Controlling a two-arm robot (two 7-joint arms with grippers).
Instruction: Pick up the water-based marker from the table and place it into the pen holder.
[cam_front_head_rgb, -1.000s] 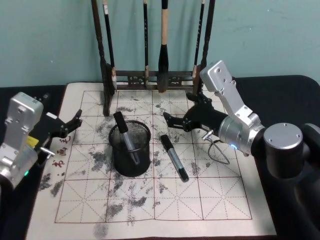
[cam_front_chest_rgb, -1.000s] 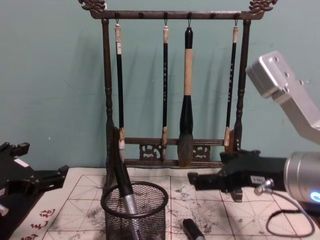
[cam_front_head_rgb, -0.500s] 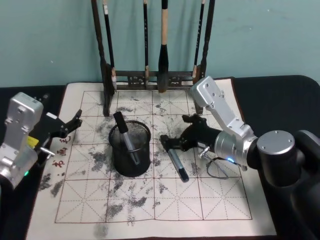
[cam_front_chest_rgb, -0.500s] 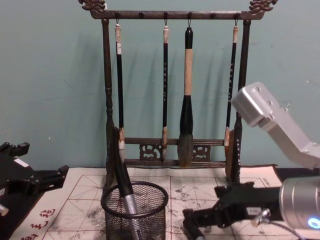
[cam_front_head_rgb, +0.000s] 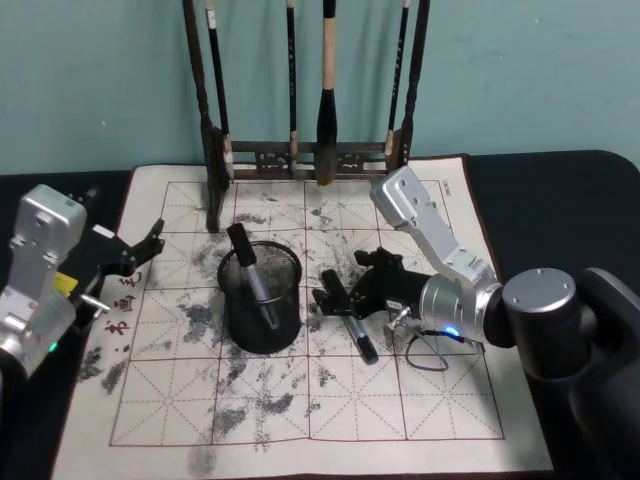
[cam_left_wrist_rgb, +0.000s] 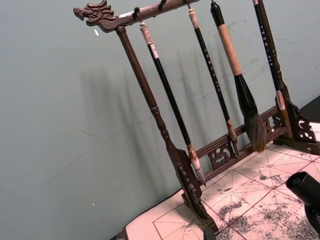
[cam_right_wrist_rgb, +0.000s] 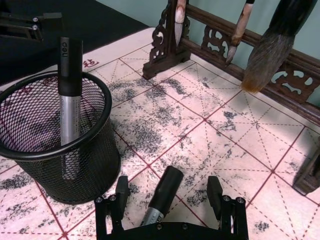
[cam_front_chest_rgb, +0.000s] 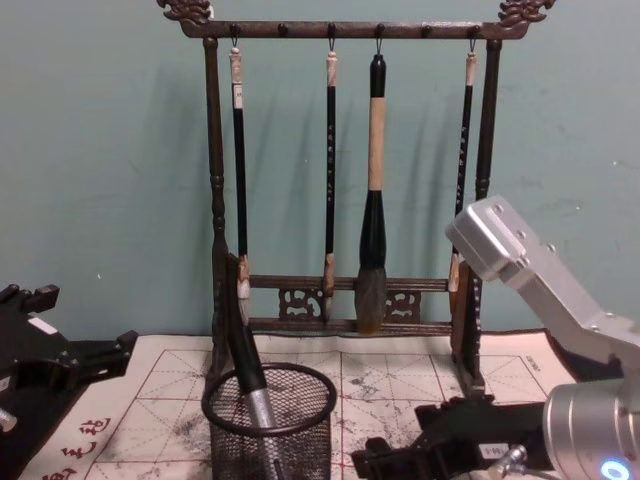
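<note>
Lower than a moment ago, the right gripper (cam_front_head_rgb: 336, 299) now straddles the water-based marker (cam_right_wrist_rgb: 161, 194), which lies flat on the table (cam_front_head_rgb: 262, 402) just right of the pen holder (cam_front_head_rgb: 262, 328). Its jaws are open, one on either side of the cap end, not touching it. The left gripper (cam_front_head_rgb: 148, 245) hovers parked at the mat's left edge, jaws apart.

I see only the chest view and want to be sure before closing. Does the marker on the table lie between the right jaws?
Observer: Yes. In the right wrist view the marker lies flat between the open right jaws, a gap on each side.
Operator: Does it touch the pen holder?
Observer: No. In the head view it lies on the mat, apart from the pen holder, to its right.
Operator: Is there room inside?
Observer: Yes. Another marker leans on the rim; the rest is free.
</note>
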